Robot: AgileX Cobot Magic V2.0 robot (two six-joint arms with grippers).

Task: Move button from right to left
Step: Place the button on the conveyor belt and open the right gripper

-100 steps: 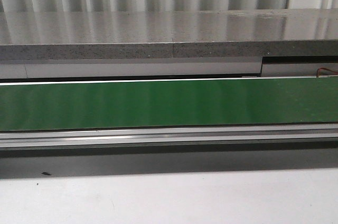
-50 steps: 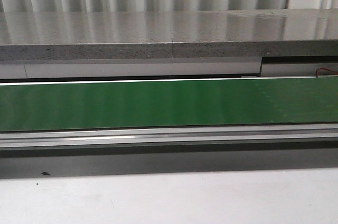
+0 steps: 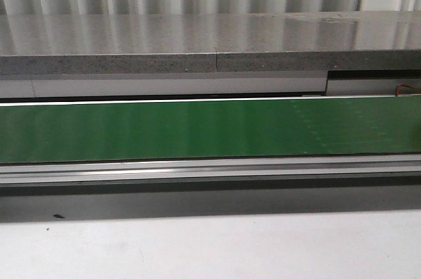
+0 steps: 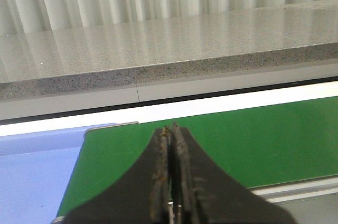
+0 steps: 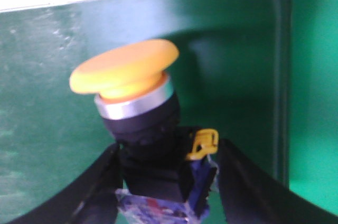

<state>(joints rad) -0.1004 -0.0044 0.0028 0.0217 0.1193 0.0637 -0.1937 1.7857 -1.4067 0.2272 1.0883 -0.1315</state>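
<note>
The button [image 5: 124,68] shows only in the right wrist view: a round yellow cap, a silver ring, a black collar and a blue-and-clear block at the back. My right gripper [image 5: 169,148] is shut on it, one black finger on each side of the block, over the green belt [image 5: 42,76]. The picture is slightly blurred. My left gripper [image 4: 170,128] is shut with nothing in it, hanging over the left end of the green belt [image 4: 274,139]. Neither gripper nor the button appears in the front view, where the belt [image 3: 197,127] is bare.
A grey speckled stone ledge [image 3: 197,42] runs behind the belt, with pale curtains beyond. A metal rail [image 3: 197,170] edges the belt's near side, and a white tabletop [image 3: 210,246] lies in front. A blue surface [image 4: 31,171] adjoins the belt's left end.
</note>
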